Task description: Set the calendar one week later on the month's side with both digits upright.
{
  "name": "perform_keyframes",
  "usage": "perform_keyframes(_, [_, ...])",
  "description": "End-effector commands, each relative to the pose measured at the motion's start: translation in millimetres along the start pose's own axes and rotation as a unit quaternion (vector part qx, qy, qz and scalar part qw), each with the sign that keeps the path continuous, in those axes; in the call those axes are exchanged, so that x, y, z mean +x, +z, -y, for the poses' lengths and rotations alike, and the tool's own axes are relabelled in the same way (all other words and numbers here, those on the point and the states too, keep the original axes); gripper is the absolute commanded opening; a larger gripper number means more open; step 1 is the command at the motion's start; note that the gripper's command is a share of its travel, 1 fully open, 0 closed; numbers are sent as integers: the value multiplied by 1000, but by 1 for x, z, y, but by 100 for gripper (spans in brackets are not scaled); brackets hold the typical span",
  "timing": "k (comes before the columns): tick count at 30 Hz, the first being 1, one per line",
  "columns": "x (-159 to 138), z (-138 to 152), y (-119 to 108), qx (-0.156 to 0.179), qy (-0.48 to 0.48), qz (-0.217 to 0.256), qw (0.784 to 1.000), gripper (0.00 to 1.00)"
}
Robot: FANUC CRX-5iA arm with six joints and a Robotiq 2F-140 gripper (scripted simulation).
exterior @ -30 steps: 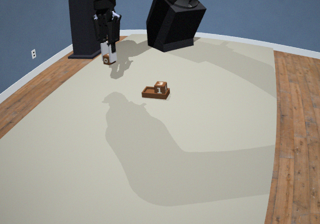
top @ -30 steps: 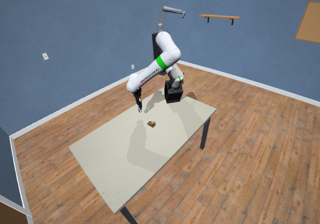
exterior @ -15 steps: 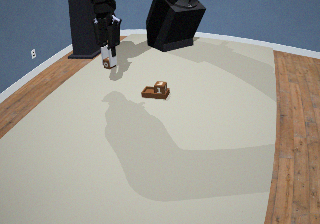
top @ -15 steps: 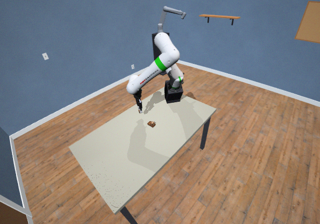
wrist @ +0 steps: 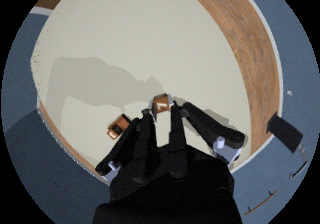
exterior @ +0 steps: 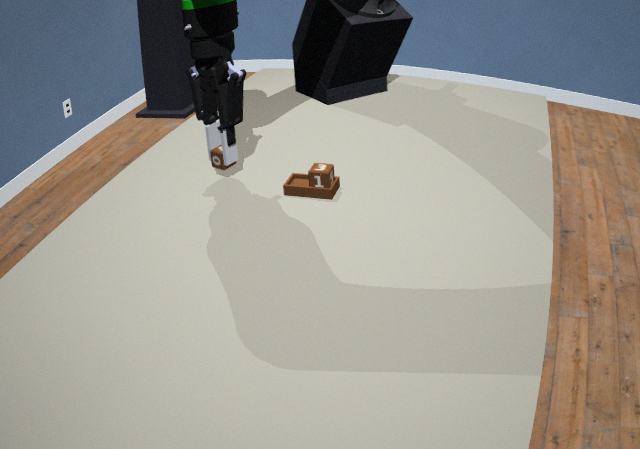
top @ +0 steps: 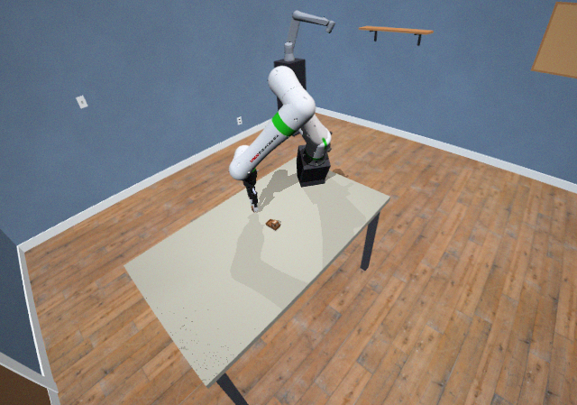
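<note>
A small brown tray (exterior: 311,188) lies flat near the middle of the table; it also shows in the top view (top: 273,224) and in the wrist view (wrist: 120,126). One brown cube (exterior: 321,174) stands in the tray's right half and shows a white 1 on its near face. The tray's left half is empty. My gripper (exterior: 221,158) is to the left of the tray, just above the table top, shut on a second brown cube (exterior: 217,158) that shows a white 0 toward the exterior camera. The held cube also shows between the fingertips in the wrist view (wrist: 160,103).
The arm's black base (exterior: 349,36) stands at the table's far edge. A dark pedestal (exterior: 162,46) stands behind the table's far left corner. The table's left edge lies close to the gripper.
</note>
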State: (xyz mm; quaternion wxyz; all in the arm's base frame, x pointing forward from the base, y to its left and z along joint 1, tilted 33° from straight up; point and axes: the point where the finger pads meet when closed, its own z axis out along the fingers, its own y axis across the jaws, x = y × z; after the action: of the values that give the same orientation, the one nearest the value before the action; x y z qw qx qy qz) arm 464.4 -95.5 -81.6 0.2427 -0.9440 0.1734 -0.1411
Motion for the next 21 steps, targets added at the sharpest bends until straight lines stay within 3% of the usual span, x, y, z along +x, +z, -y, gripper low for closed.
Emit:
perform_keyframes(1, [1,0,11,0,0,0,1000,17])
perform_keyframes(21, [1,0,23,0,0,0,1000,17])
